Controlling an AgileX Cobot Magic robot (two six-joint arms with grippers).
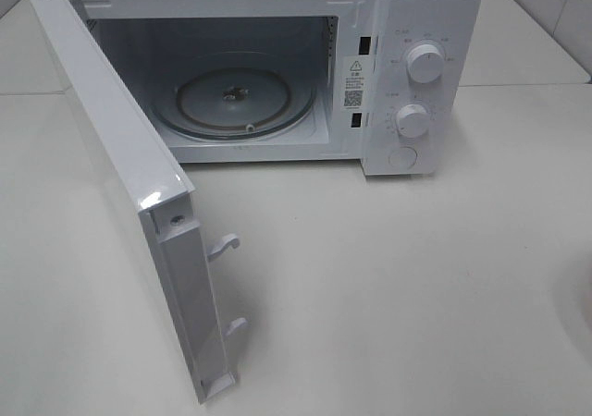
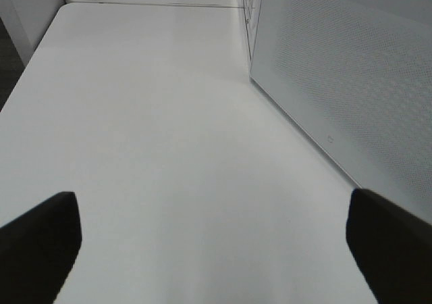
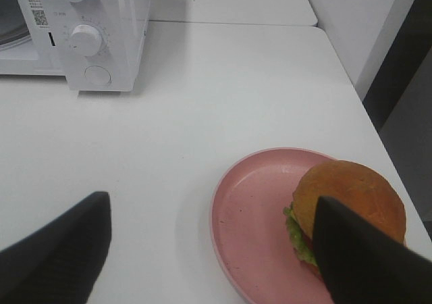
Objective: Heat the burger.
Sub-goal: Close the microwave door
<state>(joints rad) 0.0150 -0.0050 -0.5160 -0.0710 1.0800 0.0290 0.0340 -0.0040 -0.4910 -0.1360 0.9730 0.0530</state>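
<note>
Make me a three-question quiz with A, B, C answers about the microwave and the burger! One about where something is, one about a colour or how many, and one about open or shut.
1. Where is the round golden-brown burger?
A. On the glass turntable
B. On the round pink plate on the white table
C. On top of the microwave

2. How many round white knobs does the white microwave have?
A. Two
B. Four
C. None

3. How is the white microwave door?
A. Shut
C. Missing
B. Swung open

Answers:
1. B: the right wrist view shows the burger sitting on the plate, beside the microwave.
2. A: an upper knob and a lower knob sit on the front panel.
3. B: the door stands wide, showing the bare glass turntable.
</note>
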